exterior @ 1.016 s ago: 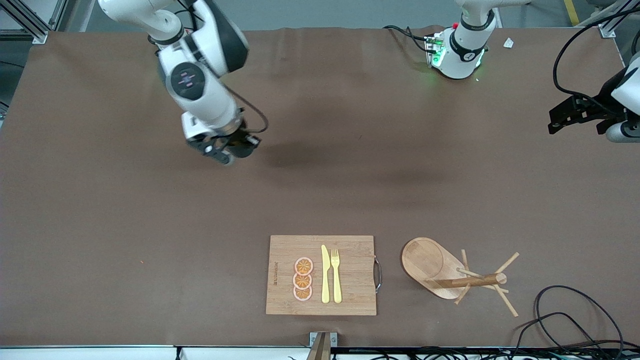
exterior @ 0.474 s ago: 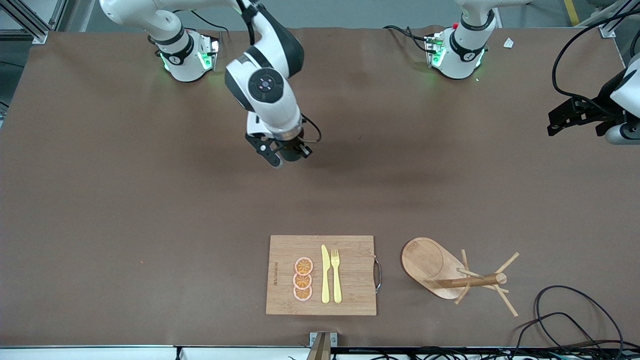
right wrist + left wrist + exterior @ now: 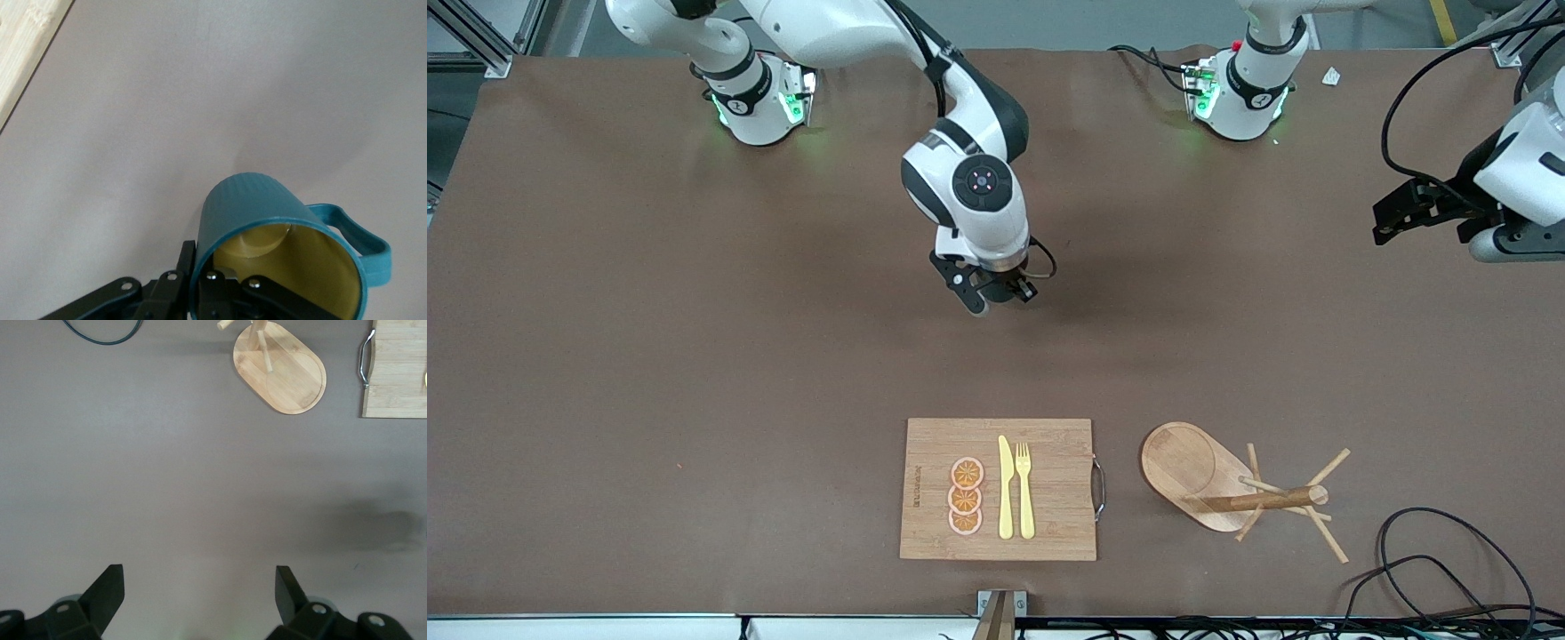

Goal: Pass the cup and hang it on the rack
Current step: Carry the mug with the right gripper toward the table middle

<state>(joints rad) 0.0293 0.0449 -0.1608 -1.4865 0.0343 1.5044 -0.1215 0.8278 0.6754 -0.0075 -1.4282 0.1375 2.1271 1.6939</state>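
cup (image 3: pixel 267 227): teal ribbed mug with a yellowish inside, up in the air in the right gripper's grip, over bare brown table around the middle. It's roughly upright, mouth toward the wrist camera, handle sticking out to one side. In the front view it's pretty much hidden under the gripper.

right gripper (image 3: pixel 989 293): jaws pinched on the cup's rim, one finger (image 3: pixel 223 290) inside the mouth and the other outside the wall. The arm reaches out from its base to mid-table.

left gripper (image 3: pixel 199 590): jaws spread wide, nothing between them, just bare table below. It hangs over the left arm's end of the table, and that arm is moving slowly inward.

rack (image 3: pixel 1232 484): light wooden mug tree, oval base, round post, thin pegs. It sits near the table edge closest to the front camera, toward the left arm's end. No cup on it yet.

cutting board (image 3: pixel 998 489): bamboo, with a metal handle, just beside the rack on the side toward the right arm's end.

on the board: three orange slices (image 3: pixel 966 496) in a row, plus a yellow knife (image 3: pixel 1005 487) and a yellow fork (image 3: pixel 1024 489) side by side.

cable (image 3: pixel 1432 560): black loop on the table near the rack, at the corner.
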